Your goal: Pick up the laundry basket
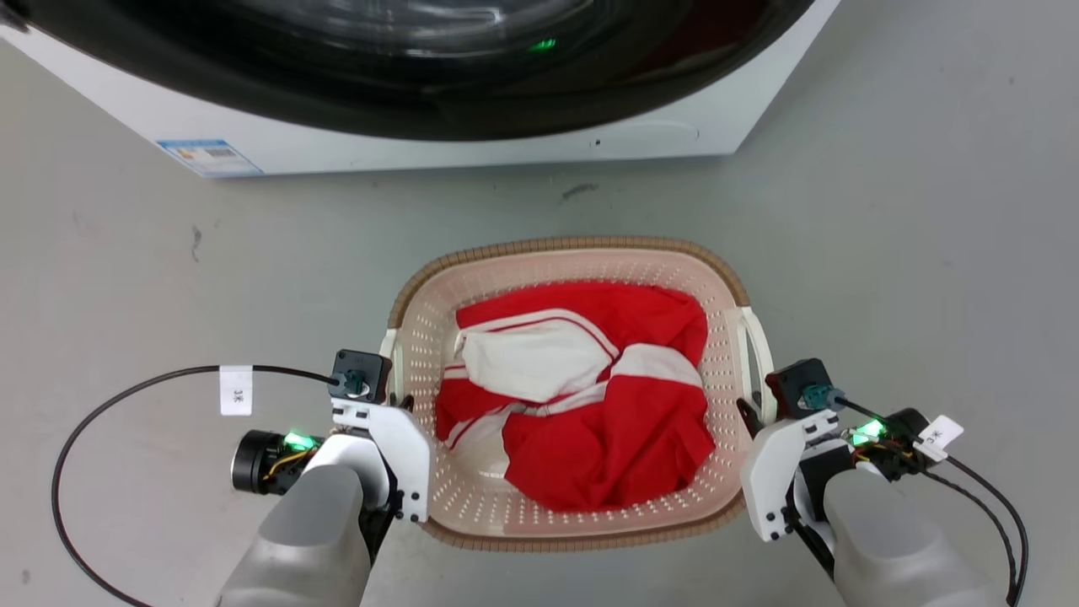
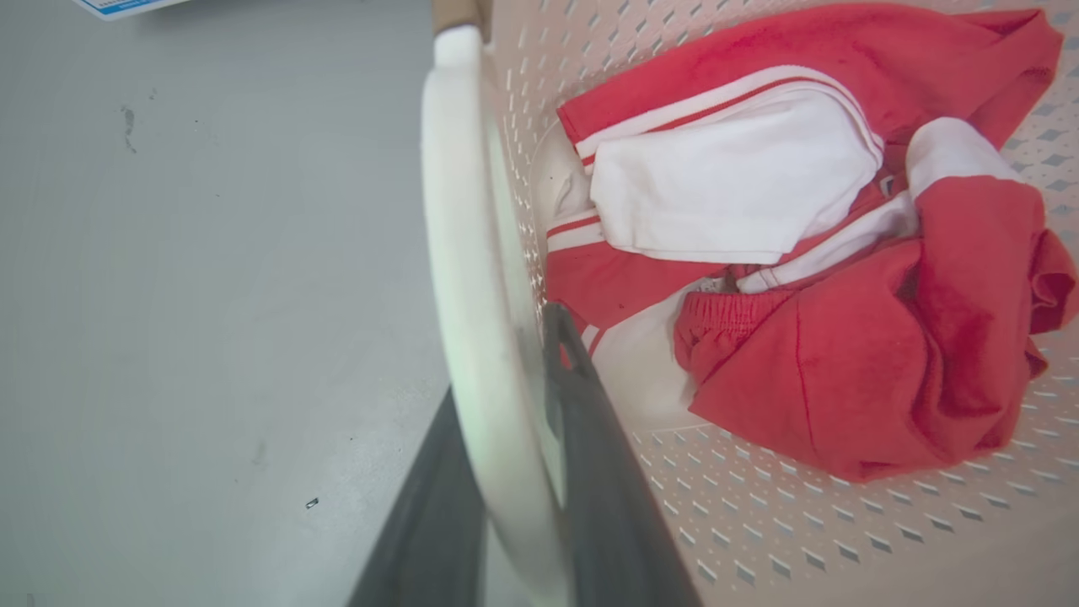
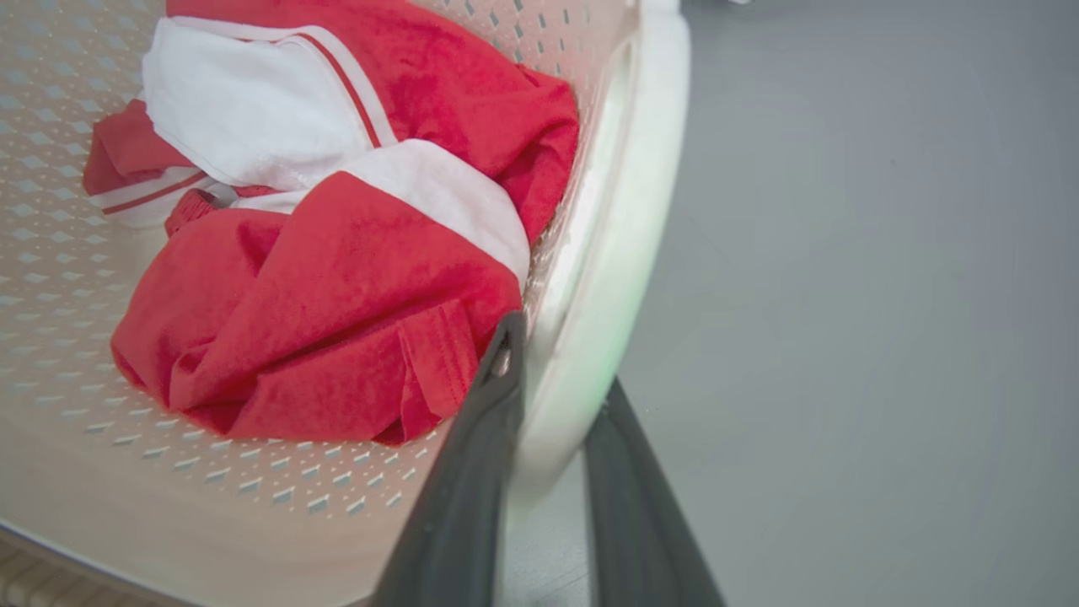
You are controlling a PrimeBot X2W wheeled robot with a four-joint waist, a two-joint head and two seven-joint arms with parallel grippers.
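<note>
The laundry basket [image 1: 573, 246] is being lifted off the grey floor, cream and perforated with a brown woven-look rim, holding red and white clothes [image 1: 582, 388]. My left gripper [image 1: 394, 403] is at its left white loop handle [image 1: 388, 346]. In the left wrist view, both dark fingers [image 2: 590, 455] of the left gripper [image 2: 501, 354] press against that handle [image 2: 472, 253]. My right gripper [image 1: 753, 413] is at the right handle [image 1: 759, 337]. The right wrist view shows the right gripper [image 3: 560, 358] clamped on the handle [image 3: 607, 236], with the basket wall [image 3: 253, 497] beside it.
A white washing machine [image 1: 438, 143] with a dark round door stands just beyond the basket. A black cable [image 1: 84, 438] loops over the floor at the left, and another [image 1: 1003, 514] trails from the right wrist. Bare grey floor lies on both sides.
</note>
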